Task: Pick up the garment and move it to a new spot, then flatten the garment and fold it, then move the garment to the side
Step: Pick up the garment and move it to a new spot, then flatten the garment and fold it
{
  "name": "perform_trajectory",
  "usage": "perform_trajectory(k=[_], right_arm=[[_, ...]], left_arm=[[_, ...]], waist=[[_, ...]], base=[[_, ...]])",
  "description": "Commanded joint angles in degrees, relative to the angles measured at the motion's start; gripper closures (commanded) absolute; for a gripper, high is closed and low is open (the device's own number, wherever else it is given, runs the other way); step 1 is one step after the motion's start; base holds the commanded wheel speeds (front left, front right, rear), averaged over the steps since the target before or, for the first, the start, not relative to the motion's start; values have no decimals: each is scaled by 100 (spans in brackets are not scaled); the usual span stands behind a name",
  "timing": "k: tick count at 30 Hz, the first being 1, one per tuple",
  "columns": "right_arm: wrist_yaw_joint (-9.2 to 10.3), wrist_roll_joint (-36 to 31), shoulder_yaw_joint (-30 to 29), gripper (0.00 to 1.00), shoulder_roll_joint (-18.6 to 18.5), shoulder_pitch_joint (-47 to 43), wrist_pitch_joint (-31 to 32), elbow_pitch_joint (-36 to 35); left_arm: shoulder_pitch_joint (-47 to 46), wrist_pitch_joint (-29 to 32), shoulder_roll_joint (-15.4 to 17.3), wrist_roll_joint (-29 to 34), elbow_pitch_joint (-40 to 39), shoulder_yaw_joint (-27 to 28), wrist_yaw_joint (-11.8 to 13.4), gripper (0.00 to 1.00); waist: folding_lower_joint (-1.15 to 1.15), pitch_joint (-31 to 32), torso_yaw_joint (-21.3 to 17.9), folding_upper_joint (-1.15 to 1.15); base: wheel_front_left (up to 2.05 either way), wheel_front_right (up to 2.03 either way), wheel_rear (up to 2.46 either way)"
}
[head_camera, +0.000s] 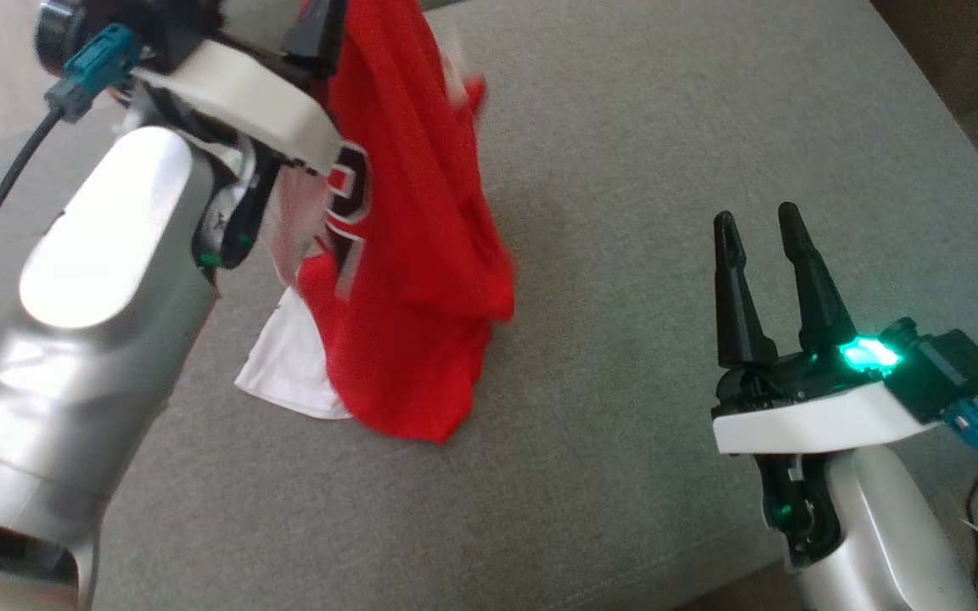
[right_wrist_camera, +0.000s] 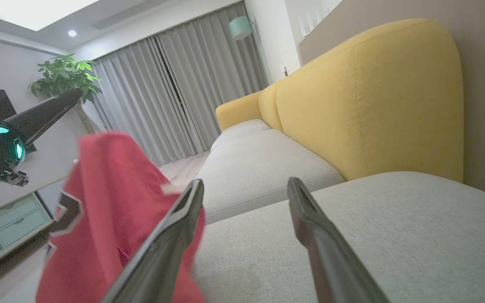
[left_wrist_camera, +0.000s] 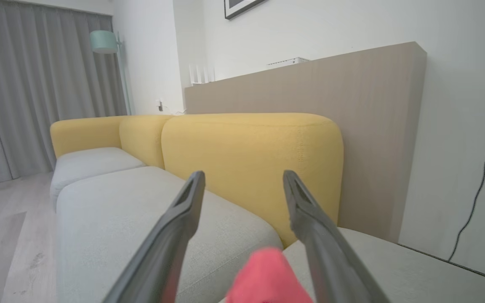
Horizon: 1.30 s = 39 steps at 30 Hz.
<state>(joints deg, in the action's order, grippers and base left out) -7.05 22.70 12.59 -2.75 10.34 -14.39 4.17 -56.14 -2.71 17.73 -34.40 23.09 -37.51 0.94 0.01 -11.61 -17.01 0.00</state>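
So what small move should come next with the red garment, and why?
Probably raise the left claw clear, so the red garment can settle on the grey cushion: its fingers stand apart, and the cloth is bunched upright, not flat. The open right claw stands apart from it.

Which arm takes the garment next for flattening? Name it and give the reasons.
Right, probably. The left gripper hangs directly over the red garment, jaws open, fabric just released from its fingers. The right gripper, also open, stands free to the side across the grey cushion.
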Motion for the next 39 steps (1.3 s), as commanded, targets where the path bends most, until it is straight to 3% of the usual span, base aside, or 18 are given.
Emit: perform_trajectory(k=[1, 10, 19, 22, 28, 35, 39], right_arm=[[-44, 48, 143, 0, -12, 221, -61, -234], [-44, -191, -17, 0, -12, -2, -61, -167], [-44, -486, -249, 0, -12, -377, -61, 20], [-44, -577, -308, 0, -12, -541, -61, 88], [-44, -640, -375, 0, -12, -815, -61, 129], [-44, -775, -427, 0, -12, -874, -61, 172], [-44, -793, -153, 0, -12, -844, -32, 523]], left_arm=[[-299, -129, 212, 53, -20, 209, -3, 0], [466, -1017, 309, -194, 582, 479, -109, 0], [2543, -1225, 362, -28, -648, 1051, 197, 0], [3428, -1227, 104, 88, -1132, 1400, 329, 0], [4684, -1228, -522, 764, -1621, 1951, 354, 0], [5020, -1228, -967, 1292, -1746, 2382, -41, 0], [4988, -1228, -1134, 1495, -1666, 2564, -296, 0]], waist=[[-1, -93, -91, 0], [-1, 194, 636, 0], [-1, 574, 1556, 0], [-1, 698, 1758, 0], [-1, 862, 1968, 0], [-1, 853, 2119, 0], [-1, 776, 2237, 0]], base=[[0, 0, 0], [0, 0, 0], [0, 0, 0], [0, 0, 0], [0, 0, 0], [0, 0, 0], [0, 0, 0]])
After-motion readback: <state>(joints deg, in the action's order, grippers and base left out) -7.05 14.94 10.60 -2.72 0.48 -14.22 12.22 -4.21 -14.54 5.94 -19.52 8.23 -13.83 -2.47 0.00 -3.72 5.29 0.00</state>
